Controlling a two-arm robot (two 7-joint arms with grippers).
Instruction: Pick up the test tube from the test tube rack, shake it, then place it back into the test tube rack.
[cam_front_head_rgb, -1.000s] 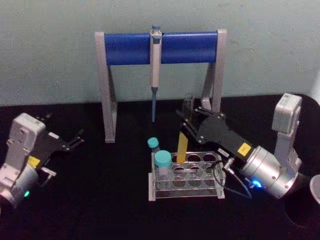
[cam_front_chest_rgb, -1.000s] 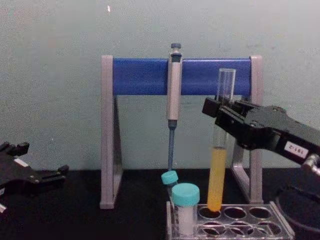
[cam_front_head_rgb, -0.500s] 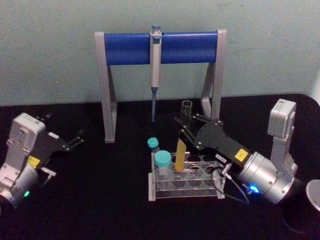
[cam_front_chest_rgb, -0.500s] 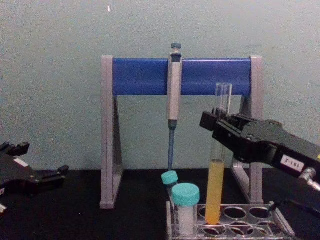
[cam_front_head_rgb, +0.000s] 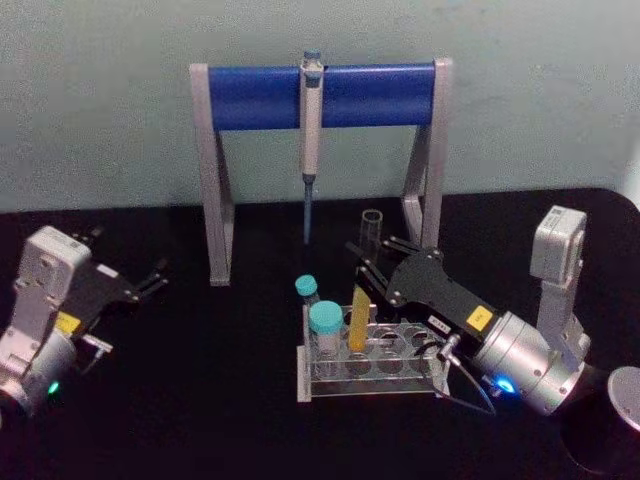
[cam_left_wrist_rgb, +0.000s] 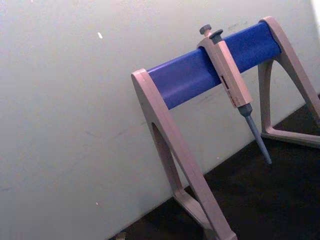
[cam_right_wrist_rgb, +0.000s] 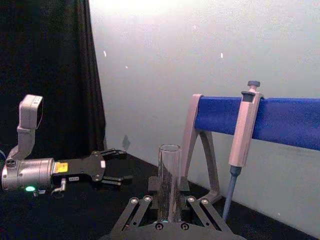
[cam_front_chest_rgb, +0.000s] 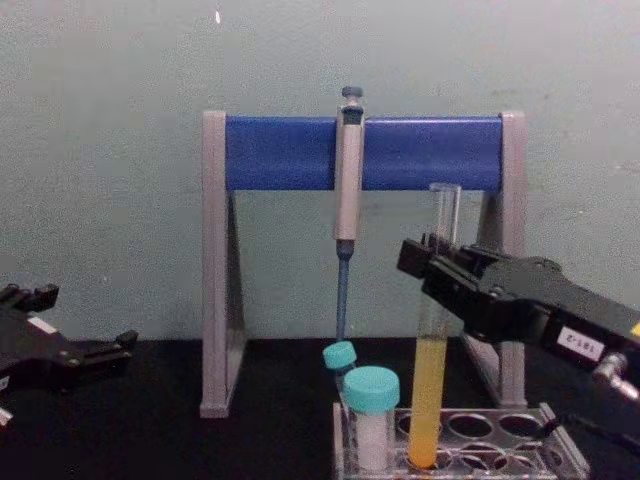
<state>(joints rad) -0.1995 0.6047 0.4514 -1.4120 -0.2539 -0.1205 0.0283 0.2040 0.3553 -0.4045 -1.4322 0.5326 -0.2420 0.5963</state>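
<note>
The test tube (cam_front_head_rgb: 367, 262) is a tall clear glass tube with yellow-orange liquid (cam_front_chest_rgb: 430, 400) in its lower part. Its bottom end is at the mouth of a hole of the clear test tube rack (cam_front_head_rgb: 375, 388), slightly tilted. My right gripper (cam_front_head_rgb: 372, 268) is shut on the tube's middle, above the liquid, and the open top rises above the fingers. In the right wrist view the test tube (cam_right_wrist_rgb: 169, 182) stands between the fingers. My left gripper (cam_front_head_rgb: 150, 280) rests open at the far left, away from the rack.
Two teal-capped white tubes (cam_front_head_rgb: 325, 322) stand in the rack's left end (cam_front_chest_rgb: 372, 392). Behind is a grey stand with a blue crossbar (cam_front_head_rgb: 260, 97), and a grey-blue pipette (cam_front_head_rgb: 311, 120) hangs from it. A grey round part of my right arm sits at the right edge.
My right gripper has come down with the test tube. The tube's bottom went from just above the rack to the mouth of a hole. The left arm stayed still.
</note>
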